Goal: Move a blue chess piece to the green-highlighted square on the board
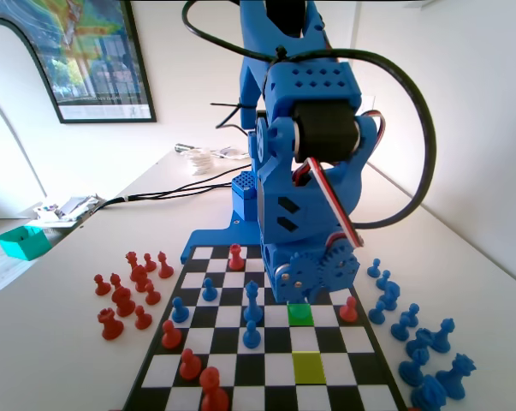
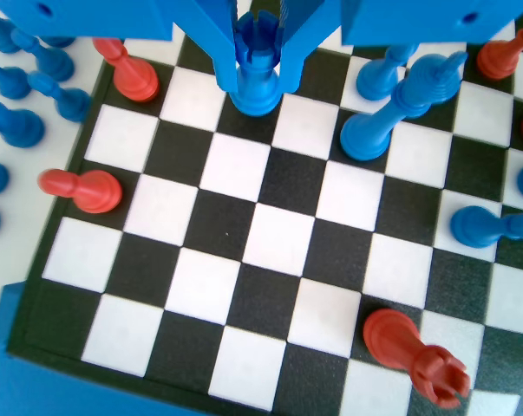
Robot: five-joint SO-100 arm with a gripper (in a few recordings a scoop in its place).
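1. In the wrist view the gripper (image 2: 259, 65) hangs from the top edge with its two jaws closed on either side of the blue chess piece (image 2: 258, 74), pinching it.
2. The piece has a notched crown on top and a rounded base; the base sits over a black square near the top of that picture, though I cannot tell whether it touches the board (image 2: 270, 230) or hangs just above it.
3. In the fixed view the blue arm (image 1: 309, 171) leans low over the board's far half, and its lower end hides the gripper's tips.
4. The green-highlighted square (image 1: 300, 313) lies right at the foot of the arm in that view, with the held piece's base showing over it.
5. Two squares nearer the camera, in the same column, is a yellow-green square (image 1: 309, 367).
6. A red pawn (image 1: 349, 310) stands near the board's right edge in the fixed view, just right of the green square.
7. More blue pieces stand mid-board, one tall slender piece (image 1: 252, 301) among them; in the wrist view a tall blue piece (image 2: 391, 108) is to the right of the gripper.
8. A red piece (image 2: 413, 351) with a notched top is at the lower right of the wrist view.
9. Off the board on the desk (image 1: 61, 342), red pieces cluster at left and blue ones at right in the fixed view.
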